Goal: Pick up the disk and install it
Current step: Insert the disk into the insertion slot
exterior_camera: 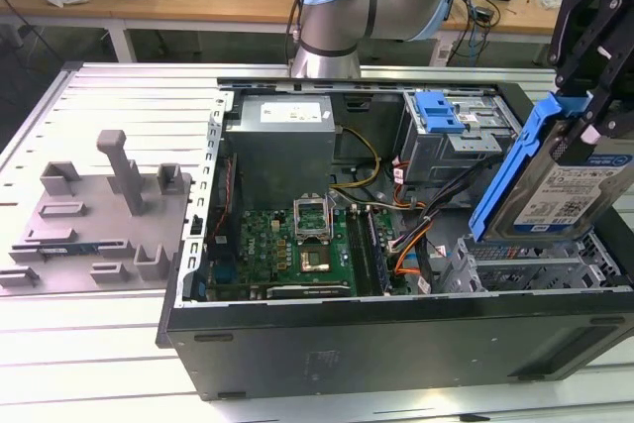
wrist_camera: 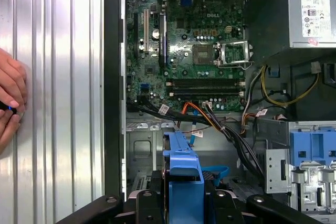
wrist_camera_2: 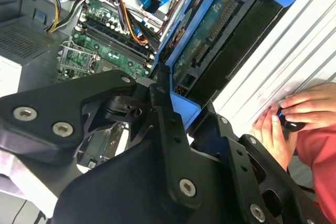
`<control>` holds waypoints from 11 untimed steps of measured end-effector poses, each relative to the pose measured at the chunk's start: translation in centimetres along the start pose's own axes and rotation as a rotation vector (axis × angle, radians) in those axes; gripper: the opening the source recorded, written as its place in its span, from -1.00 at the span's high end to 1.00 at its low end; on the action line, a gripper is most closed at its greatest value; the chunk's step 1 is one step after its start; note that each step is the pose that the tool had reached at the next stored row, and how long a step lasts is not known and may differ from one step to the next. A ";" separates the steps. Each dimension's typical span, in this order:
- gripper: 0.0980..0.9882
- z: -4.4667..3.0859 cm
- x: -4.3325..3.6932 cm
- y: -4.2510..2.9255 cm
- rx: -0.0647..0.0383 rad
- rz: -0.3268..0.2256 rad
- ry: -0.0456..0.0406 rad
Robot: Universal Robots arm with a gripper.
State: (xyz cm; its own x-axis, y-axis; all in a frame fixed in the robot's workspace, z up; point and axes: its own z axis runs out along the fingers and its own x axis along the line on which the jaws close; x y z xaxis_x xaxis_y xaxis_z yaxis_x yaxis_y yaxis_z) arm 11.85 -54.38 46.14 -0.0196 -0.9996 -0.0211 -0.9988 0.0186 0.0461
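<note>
The disk (exterior_camera: 567, 183), a silver drive with a white-and-blue label in a bright blue carrier, hangs tilted on edge over the metal drive cage (exterior_camera: 535, 266) at the exterior view's right end of the open computer case (exterior_camera: 396, 344). My black gripper (exterior_camera: 597, 111) is shut on its upper end. In the second wrist view the gripper (wrist_camera_2: 169, 94) clamps the blue frame, and the disk's (wrist_camera_2: 215, 24) green circuit-board side faces the camera. The first wrist view has the blue carrier edge (wrist_camera: 184, 169) between the fingers, above the cage floor (wrist_camera: 142, 150).
Inside the case lie a motherboard (exterior_camera: 297, 245), a grey power supply (exterior_camera: 282, 141), orange and black cables (exterior_camera: 411, 235) and a second blue-fronted bay (exterior_camera: 441, 111). A grey fixture block (exterior_camera: 99, 210) sits at the exterior view's left. A person's hands (wrist_camera_2: 283, 121) rest on the ribbed table beside the case.
</note>
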 end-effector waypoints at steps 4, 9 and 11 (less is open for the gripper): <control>0.39 0.23 0.00 -0.04 0.000 0.000 0.0006; 0.39 0.57 0.02 -0.07 0.000 0.000 0.0014; 0.39 0.73 0.04 -0.07 0.000 0.000 0.0018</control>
State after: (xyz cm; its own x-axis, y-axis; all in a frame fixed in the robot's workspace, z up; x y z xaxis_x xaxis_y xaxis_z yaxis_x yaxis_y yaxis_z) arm 11.89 -54.40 45.40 -0.0196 -0.9996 -0.0193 -0.9988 0.0187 0.0461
